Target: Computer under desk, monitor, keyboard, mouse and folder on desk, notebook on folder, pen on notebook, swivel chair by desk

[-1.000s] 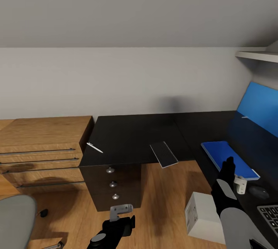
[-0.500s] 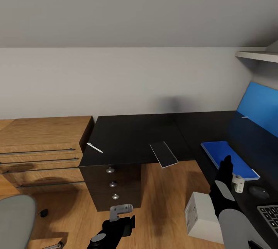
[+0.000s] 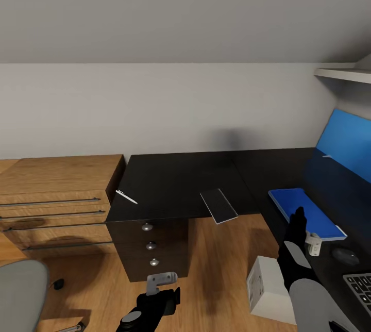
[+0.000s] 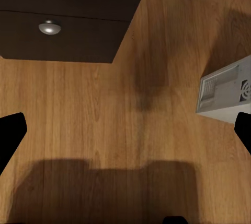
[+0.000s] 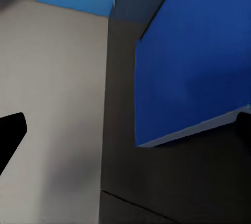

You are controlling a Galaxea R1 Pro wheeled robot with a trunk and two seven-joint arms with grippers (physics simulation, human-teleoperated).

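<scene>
On the black desk (image 3: 175,182), the pen (image 3: 126,197) lies at the left edge and the notebook (image 3: 219,205) overhangs the front edge. The blue folder (image 3: 304,212) lies flat on the right wing, with the mouse (image 3: 345,256) and the keyboard (image 3: 360,285) nearer to me. My right gripper (image 3: 299,216) hovers open at the folder's (image 5: 193,62) near corner, touching nothing. The white computer (image 3: 268,285) stands on the floor by the desk. My left gripper (image 3: 154,298) hangs open and empty over the floor near the computer (image 4: 225,93). The swivel chair (image 3: 20,291) shows at the lower left. The monitor is in view at the right.
A light wood dresser (image 3: 51,193) stands against the desk's left side. The desk's drawers (image 3: 150,244) with silver knobs face me. The monitor's blue screen rises behind the right wing, under a white shelf (image 3: 345,73). Wood floor (image 3: 221,270) lies open between drawers and computer.
My right arm has moved a little leftward along the folder's near edge. The left arm and the things on the desk have not moved.
</scene>
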